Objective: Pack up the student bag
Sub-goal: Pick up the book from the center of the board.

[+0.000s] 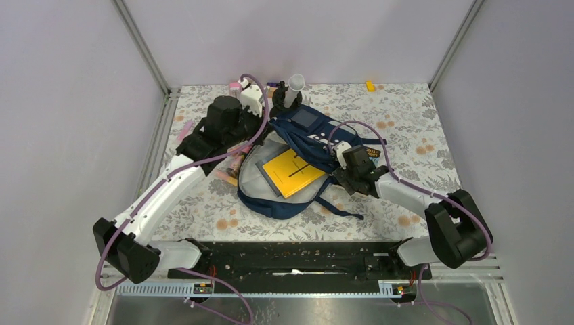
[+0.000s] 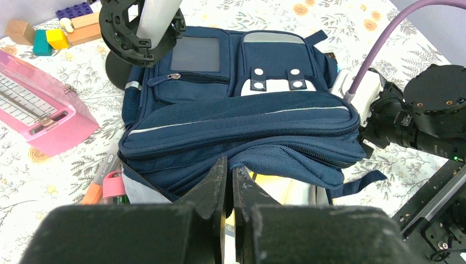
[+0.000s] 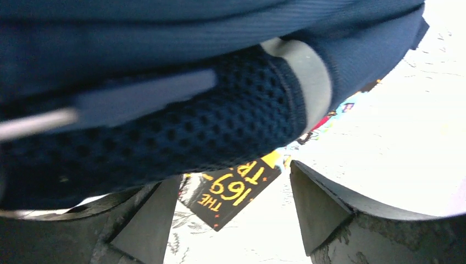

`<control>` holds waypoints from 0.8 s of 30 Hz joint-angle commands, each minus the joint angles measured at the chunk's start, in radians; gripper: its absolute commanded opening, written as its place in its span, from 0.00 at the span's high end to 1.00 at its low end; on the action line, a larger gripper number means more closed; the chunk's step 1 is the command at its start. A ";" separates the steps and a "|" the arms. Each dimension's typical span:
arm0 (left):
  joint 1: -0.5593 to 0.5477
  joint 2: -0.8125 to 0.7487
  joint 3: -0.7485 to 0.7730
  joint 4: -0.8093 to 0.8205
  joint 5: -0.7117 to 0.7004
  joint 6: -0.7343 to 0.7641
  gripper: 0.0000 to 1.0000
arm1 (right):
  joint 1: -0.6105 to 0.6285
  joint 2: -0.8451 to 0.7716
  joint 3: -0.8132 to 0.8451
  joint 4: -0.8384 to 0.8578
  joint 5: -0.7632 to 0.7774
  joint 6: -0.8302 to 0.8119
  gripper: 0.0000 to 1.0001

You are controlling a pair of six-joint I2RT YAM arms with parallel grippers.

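Observation:
The student bag [image 1: 298,162] is a navy backpack lying open in the middle of the table, its grey lining showing. A yellow book [image 1: 292,171] lies inside it. My left gripper [image 2: 229,165] is shut on the edge of the bag's [image 2: 236,115] front flap and holds it up over the yellow book [image 2: 269,184]. My right gripper [image 3: 233,176] is open at the bag's right side, low on the table. The bag's mesh side [image 3: 165,121] hangs over its left finger. A black book with yellow lettering [image 3: 231,192] lies between the fingers, partly under the bag.
A pink case [image 2: 38,115], toy blocks [image 2: 49,33] and a black stand with a white tube [image 2: 143,33] sit behind and left of the bag. An orange marker [image 2: 99,187] and a pink-capped bottle [image 2: 112,184] lie by its left side. A small yellow piece [image 1: 369,86] lies at the back.

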 commanded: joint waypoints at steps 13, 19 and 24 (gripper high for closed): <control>0.031 -0.071 0.027 0.159 -0.018 -0.019 1.00 | 0.024 -0.146 -0.103 0.052 0.050 -0.017 0.20; 0.042 -0.071 0.026 0.165 0.003 -0.033 1.00 | 0.126 -0.103 -0.093 0.001 0.071 -0.054 0.17; 0.046 -0.069 0.024 0.168 0.007 -0.036 1.00 | 0.131 -0.061 -0.084 -0.007 0.096 -0.063 0.16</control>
